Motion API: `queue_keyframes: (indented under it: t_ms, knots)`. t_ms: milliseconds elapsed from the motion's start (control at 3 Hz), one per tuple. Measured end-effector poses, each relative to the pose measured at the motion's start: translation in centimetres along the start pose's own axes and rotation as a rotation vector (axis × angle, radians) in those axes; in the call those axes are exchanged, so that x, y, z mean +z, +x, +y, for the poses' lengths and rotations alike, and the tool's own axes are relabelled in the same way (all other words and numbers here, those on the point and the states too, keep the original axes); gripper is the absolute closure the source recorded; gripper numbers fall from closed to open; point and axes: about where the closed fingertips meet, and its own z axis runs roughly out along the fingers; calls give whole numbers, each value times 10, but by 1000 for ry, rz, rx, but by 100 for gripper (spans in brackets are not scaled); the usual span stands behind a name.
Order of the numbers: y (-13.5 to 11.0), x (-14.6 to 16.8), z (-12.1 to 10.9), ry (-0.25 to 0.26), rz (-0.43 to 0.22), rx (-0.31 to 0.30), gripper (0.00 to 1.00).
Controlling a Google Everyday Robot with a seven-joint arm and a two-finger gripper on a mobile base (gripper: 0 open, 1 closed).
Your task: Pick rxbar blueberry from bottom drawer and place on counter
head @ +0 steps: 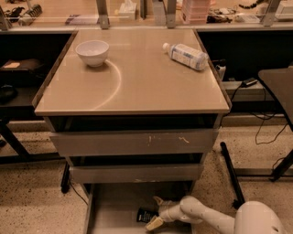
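Note:
The bottom drawer (pixel 114 208) is pulled out at the foot of the grey cabinet. The rxbar blueberry (pixel 146 215), a small dark bar with white lettering, lies flat on the drawer floor near the middle. My gripper (pixel 156 212) reaches into the drawer from the lower right on its white arm. Its pale fingers (pixel 154 223) are spread open, one on each side of the bar's right end. The beige counter (pixel 132 77) is the cabinet's top, well above the drawer.
A white bowl (pixel 92 52) stands on the counter at the back left. A clear plastic bottle (pixel 185 55) with a white label lies at the back right. Two taller drawers (pixel 132 142) overhang the bottom one. A cluttered shelf (pixel 146 13) runs behind.

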Motion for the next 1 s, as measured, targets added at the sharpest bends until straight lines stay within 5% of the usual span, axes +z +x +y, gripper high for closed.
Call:
queue_keyframes:
  t_ms: [667,1000]
  knots:
    - [0,-7,15,8,-4,-46,0]
    - [8,-9,26,100,7,-109,0]
